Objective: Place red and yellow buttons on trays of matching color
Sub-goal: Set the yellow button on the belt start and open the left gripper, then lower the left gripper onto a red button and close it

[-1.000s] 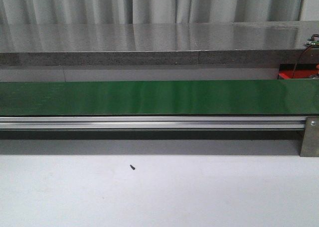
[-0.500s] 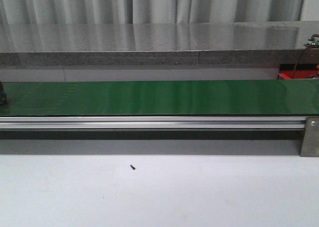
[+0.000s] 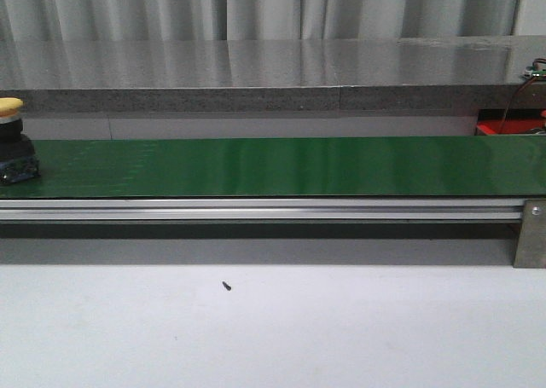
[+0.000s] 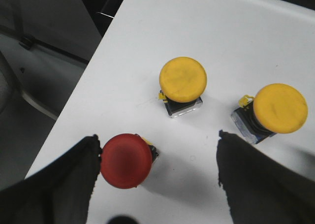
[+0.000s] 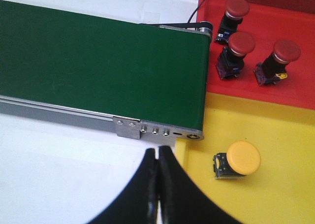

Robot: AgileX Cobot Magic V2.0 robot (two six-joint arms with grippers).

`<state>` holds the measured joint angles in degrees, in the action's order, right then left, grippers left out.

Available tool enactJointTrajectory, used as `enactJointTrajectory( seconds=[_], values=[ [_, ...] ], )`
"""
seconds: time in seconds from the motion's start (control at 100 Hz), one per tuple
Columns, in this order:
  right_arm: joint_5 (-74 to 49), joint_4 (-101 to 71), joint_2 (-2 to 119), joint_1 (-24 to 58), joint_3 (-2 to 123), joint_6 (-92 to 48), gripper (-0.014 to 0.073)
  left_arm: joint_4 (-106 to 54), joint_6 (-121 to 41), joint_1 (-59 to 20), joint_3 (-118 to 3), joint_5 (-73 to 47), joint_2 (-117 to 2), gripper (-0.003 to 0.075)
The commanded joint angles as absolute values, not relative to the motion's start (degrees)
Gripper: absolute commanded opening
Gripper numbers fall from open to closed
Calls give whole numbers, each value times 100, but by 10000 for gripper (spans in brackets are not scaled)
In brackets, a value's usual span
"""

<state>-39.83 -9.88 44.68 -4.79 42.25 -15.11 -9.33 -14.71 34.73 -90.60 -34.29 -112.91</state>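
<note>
I see my left gripper point(image 4: 155, 175) jaws wide apart, red button point(image 4: 126, 160) just inside one jaw, right gripper point(image 5: 158, 184) jaws closed, empty, yellow button point(image 5: 238, 160) beside them

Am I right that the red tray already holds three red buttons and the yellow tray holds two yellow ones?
Not quite. The red tray does hold three red buttons, but the yellow tray holds only one yellow button, as the right wrist view shows.
</note>
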Motion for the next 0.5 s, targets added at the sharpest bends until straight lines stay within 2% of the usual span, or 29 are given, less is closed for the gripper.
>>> enactJointTrajectory(
  seconds=[0.0,0.49],
  values=[
    [-3660,-989,4439,-484,4375,-1533,-69,-908,-1408,3472,-9434,-3294,-11191,488],
    [-3660,-989,4439,-484,4375,-1533,-69,-478,-1194,3472,-9721,-3437,-11832,487]
  ],
)
